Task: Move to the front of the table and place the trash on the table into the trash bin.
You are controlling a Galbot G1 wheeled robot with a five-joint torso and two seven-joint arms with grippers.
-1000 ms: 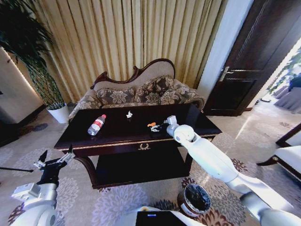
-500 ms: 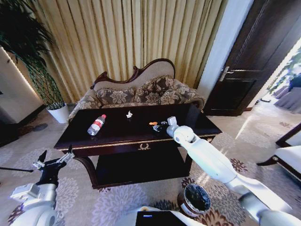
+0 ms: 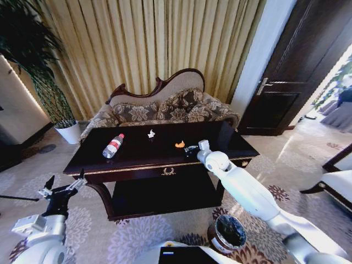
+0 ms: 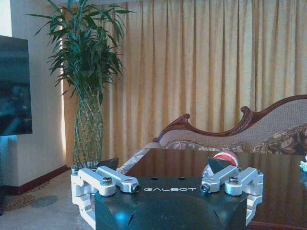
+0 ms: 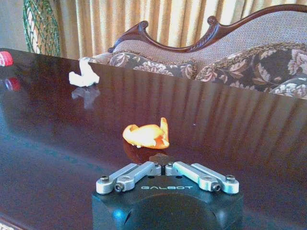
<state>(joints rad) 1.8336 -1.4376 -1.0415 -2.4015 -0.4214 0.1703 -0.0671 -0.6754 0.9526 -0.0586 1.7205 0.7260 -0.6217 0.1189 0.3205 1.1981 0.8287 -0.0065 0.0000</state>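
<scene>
Nearest the robot, the trash bin (image 3: 227, 233) stands on the patterned carpet just off the right front corner of the table (image 3: 137, 165), its black-lined mouth open upward; bare carpet lies all around it. The left gripper (image 3: 61, 188) is held high over the carpet, outside the table's left front corner and apart from it, fingers spread wide with nothing between them.

The right arm reaches over the table's front edge on the right side. The right gripper (image 5: 160, 168) sits low over the glossy top, its fingertips drawn together; from the head camera something small and dark shows at its tip, but I cannot tell whether it is pinched there. Just beyond the fingertips, apart from them, lies the orange scrap (image 5: 146, 135), a curled, peel-like piece with one end turned up.

Farther back, near the middle of the top, rests the crumpled white scrap (image 3: 150, 133). Toward the left end lies the clear bottle (image 3: 113, 146) with a red label, on its side, its long axis running diagonally, one end toward the front left corner and the other toward the sofa (image 3: 165, 110). The sofa stands close behind the table's far edge, with curtains (image 3: 148, 44) beyond it.
</scene>
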